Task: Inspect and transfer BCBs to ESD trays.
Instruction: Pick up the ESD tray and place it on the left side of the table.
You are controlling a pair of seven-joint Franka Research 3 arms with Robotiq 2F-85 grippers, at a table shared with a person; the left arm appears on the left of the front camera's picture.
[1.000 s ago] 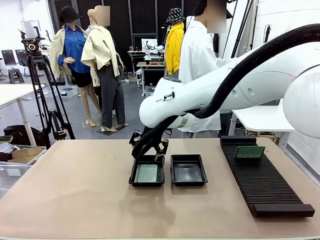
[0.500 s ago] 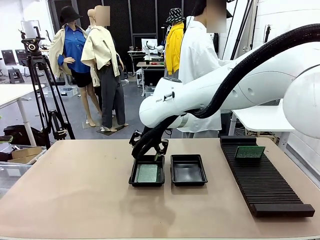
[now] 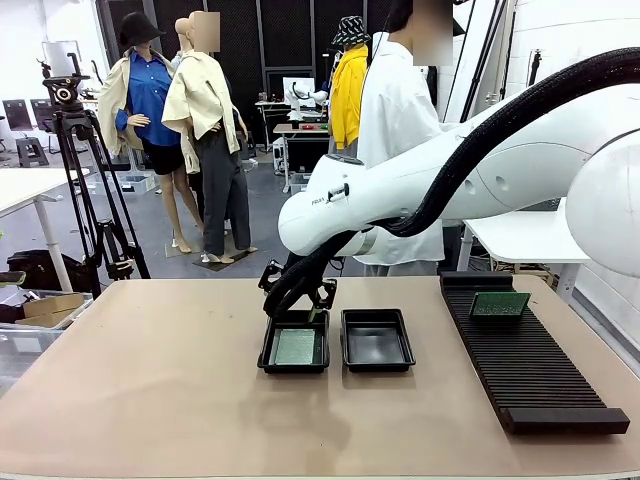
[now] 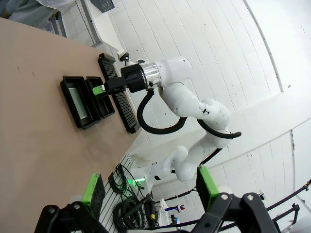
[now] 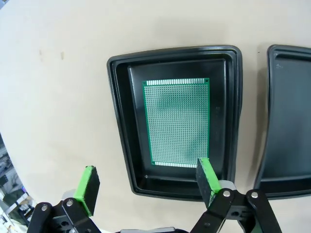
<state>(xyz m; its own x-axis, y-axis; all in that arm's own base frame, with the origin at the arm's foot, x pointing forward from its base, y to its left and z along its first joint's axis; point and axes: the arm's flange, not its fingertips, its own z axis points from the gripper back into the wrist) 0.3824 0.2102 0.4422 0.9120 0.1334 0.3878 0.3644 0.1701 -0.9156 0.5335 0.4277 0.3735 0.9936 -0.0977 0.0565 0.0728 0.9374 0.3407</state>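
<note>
Across the table (image 3: 150, 380): we see 2 ESD trays, 1 long ribbed rack and 2 BCBs.
Right arm (image 3: 420, 190): reaches from picture right across the middle, over the trays.
Mannequin (image 3: 400, 120): stands at the far side, behind the arm.
Rack (image 3: 530, 370): on the robot's right side, well apart from the trays.
Left tray (image 3: 264, 355): holds 1 BCB.
Right tray (image 3: 378, 367): just beside the left tray, not touching, floor bare.
BCB 1 (image 5: 177, 121): flat on the left tray's floor, clear of the walls.
BCB 2 (image 3: 500, 303): on the rack's far end, tilted up.
Right gripper (image 5: 148, 182): jaws wide, nothing between them, hovering above the left tray.
Left gripper (image 4: 149, 187): jaws wide, empty, up in the air, far from the trays.
</note>
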